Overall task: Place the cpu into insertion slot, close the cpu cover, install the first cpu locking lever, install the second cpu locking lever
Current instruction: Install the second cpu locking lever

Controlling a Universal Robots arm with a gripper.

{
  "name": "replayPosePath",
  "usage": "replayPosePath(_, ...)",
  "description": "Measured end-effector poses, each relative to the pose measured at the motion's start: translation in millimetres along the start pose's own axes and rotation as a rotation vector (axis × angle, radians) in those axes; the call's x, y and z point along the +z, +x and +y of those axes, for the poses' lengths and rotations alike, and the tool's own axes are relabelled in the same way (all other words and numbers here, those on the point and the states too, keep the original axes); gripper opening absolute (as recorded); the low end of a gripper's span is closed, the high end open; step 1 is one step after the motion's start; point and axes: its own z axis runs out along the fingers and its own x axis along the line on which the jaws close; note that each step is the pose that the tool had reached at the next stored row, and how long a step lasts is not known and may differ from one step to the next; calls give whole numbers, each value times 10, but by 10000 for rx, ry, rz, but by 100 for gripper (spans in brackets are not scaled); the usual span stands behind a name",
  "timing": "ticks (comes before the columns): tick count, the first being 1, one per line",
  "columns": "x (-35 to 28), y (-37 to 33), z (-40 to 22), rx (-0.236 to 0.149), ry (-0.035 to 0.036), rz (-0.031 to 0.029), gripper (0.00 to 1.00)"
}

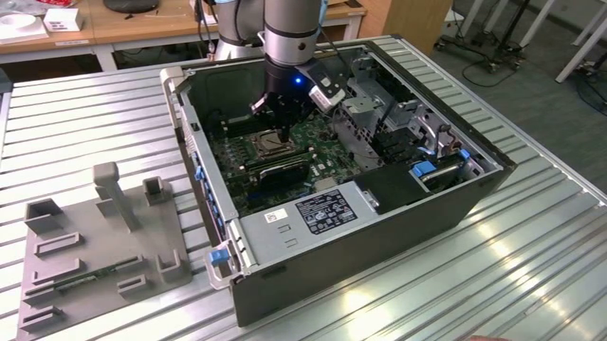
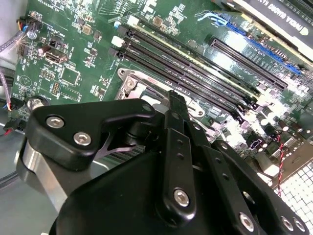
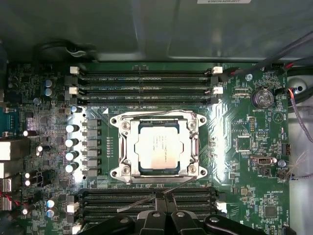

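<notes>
My gripper sits low inside the open computer case, fingers pinched together with nothing held, at the edge of the socket.

From the first wrist view I see the fingertips at a thin metal lever beside the socket frame. The cpu lies seated in the insertion slot, and the cpu cover is folded down around it, on the green motherboard between memory slots.

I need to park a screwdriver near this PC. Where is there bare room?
The ribbed metal table lies bare on the exterior view's right of the computer case, and behind the grey fixture tray. Inside the case it is crowded: the gripper hangs over the cpu.
</notes>
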Motion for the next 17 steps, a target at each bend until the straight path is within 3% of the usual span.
replayPosePath(4,2,16,0,-1,5,-2,11)
replayPosePath(17,71,168,5,-1,6,-20,11)
